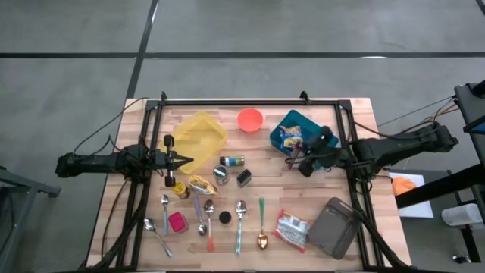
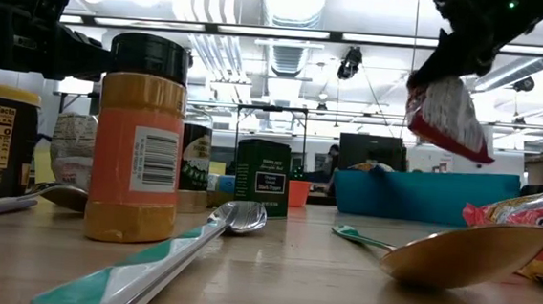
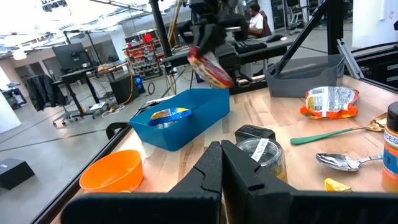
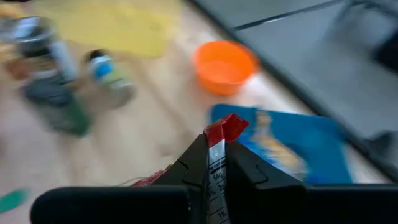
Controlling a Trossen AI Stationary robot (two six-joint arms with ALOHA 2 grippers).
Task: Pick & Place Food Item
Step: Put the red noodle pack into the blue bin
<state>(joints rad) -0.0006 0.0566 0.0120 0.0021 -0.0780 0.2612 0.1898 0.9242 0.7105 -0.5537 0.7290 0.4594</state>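
Bright overhead light, blurred wrist view (right)

We are in an open lab or workshop: ceiling strip lights [image 2: 289, 33], monitors [image 3: 71, 57] on stands, equipment racks [image 3: 144, 59], a seated person [image 3: 258, 20] beyond our wooden desk [image 3: 348, 87].

Spoons [image 1: 240, 209]: six. Snack packets [image 1: 292, 229]: four. Spice jars [image 1: 232, 161]: five or so.

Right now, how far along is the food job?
Done: one snack bag already lies in the blue bin. In hand: the right claw holds a red packet in the air beside the bin. Left: dropping it in; two more packets remain on the table.
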